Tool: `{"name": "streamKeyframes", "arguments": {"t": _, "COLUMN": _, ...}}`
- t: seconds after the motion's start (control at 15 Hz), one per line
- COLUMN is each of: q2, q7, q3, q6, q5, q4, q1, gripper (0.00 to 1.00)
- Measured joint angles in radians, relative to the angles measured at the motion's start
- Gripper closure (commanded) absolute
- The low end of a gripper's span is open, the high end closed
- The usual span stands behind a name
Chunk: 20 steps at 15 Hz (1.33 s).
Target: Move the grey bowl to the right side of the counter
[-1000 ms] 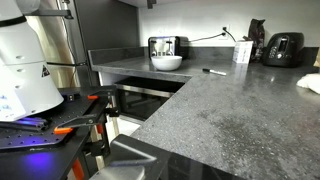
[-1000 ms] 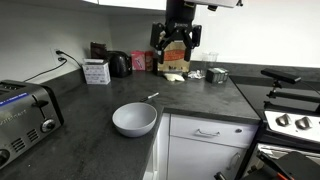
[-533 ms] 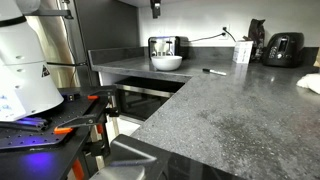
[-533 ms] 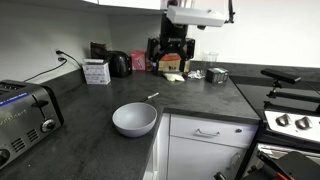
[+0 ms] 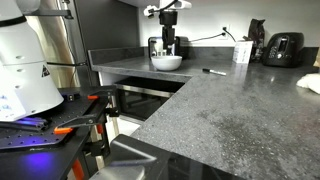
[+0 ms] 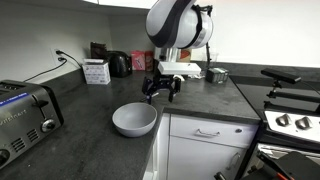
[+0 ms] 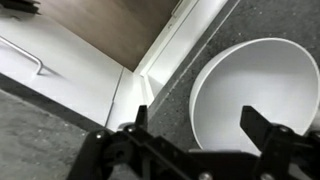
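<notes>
— Wrist view: where is your tool [image 7: 200, 125]?
— Spread wide, empty, just above the grey bowl [image 7: 250, 90].
— And the bowl?
— Resting on the dark surface [image 6: 80, 120], near its front edge.

I see gripper [image 7: 198, 120] jaws spread over grey bowl [image 7: 265, 80], near surface [image 7: 176, 95] edge; white cabinet [image 7: 70, 72] beyond.

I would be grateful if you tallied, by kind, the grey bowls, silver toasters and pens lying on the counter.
grey bowl: 1
silver toaster: 1
pen: 1
Total: 3
</notes>
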<state>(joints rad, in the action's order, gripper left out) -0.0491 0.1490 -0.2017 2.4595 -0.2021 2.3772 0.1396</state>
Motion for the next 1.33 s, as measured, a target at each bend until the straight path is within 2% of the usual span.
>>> {"name": "streamKeyframes", "arguments": {"t": 0.13, "q2": -0.072, "q7": -0.080, "q3": -0.001, "q6": 0.003, "q5": -0.091, "q4": -0.047, "q1": 0.001, "gripper": 0.00}}
{"name": "streamKeyframes", "arguments": {"t": 0.2, "q2": -0.102, "q7": -0.109, "q3": -0.003, "q6": 0.002, "q5": -0.132, "q4": -0.070, "q1": 0.001, "gripper": 0.06}}
{"name": "streamKeyframes", "arguments": {"t": 0.27, "q2": -0.129, "q7": -0.123, "q3": -0.004, "q6": -0.001, "q5": -0.156, "q4": -0.091, "q1": 0.001, "gripper": 0.24}}
{"name": "streamKeyframes", "arguments": {"t": 0.47, "q2": -0.188, "q7": -0.124, "q3": -0.006, "q6": -0.021, "q5": -0.164, "q4": -0.138, "q1": 0.002, "gripper": 0.38}}
{"name": "streamKeyframes", "arguments": {"t": 0.67, "q2": -0.220, "q7": -0.124, "q3": -0.006, "q6": -0.037, "q5": -0.164, "q4": -0.158, "q1": 0.001, "gripper": 0.63}}
{"name": "streamKeyframes", "arguments": {"t": 1.0, "q2": -0.252, "q7": -0.124, "q3": -0.007, "q6": -0.043, "q5": -0.166, "q4": -0.178, "q1": 0.001, "gripper": 0.99}}
{"name": "streamKeyframes", "arguments": {"t": 1.33, "q2": -0.257, "q7": -0.122, "q3": -0.005, "q6": -0.042, "q5": -0.166, "q4": -0.212, "q1": 0.000, "gripper": 0.99}}
